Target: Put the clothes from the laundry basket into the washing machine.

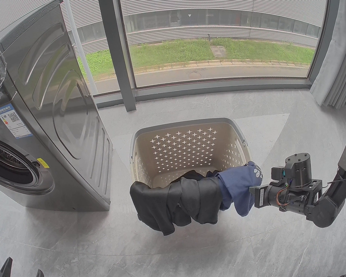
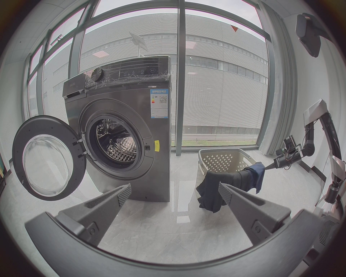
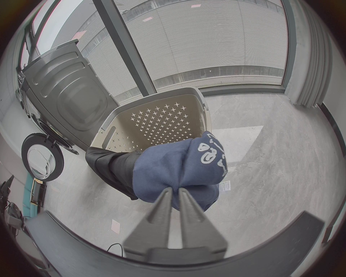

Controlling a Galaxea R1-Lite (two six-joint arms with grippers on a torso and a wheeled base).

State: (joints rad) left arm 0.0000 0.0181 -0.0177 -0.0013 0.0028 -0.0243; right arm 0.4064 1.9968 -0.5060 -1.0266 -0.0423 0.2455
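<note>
Your left pincer (image 2: 173, 187) sits nearest you, fingers spread wide and holding nothing. Your right pincer (image 3: 175, 190) is clamped shut on one blue garment (image 3: 180, 166) at the near rim of the single laundry basket (image 1: 185, 124). One black garment (image 1: 175, 205) drapes over that same rim, touching the blue one. Farther left, one washing machine (image 2: 160, 173) stands with its door (image 2: 47, 158) swung open.

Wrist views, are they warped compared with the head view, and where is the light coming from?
Both wrist views are fisheye: the window frames bow and the corners go dark. The head view keeps lines straighter; daylight comes through the window behind the laundry basket, leaving soft floor shadows by the washing machine.
</note>
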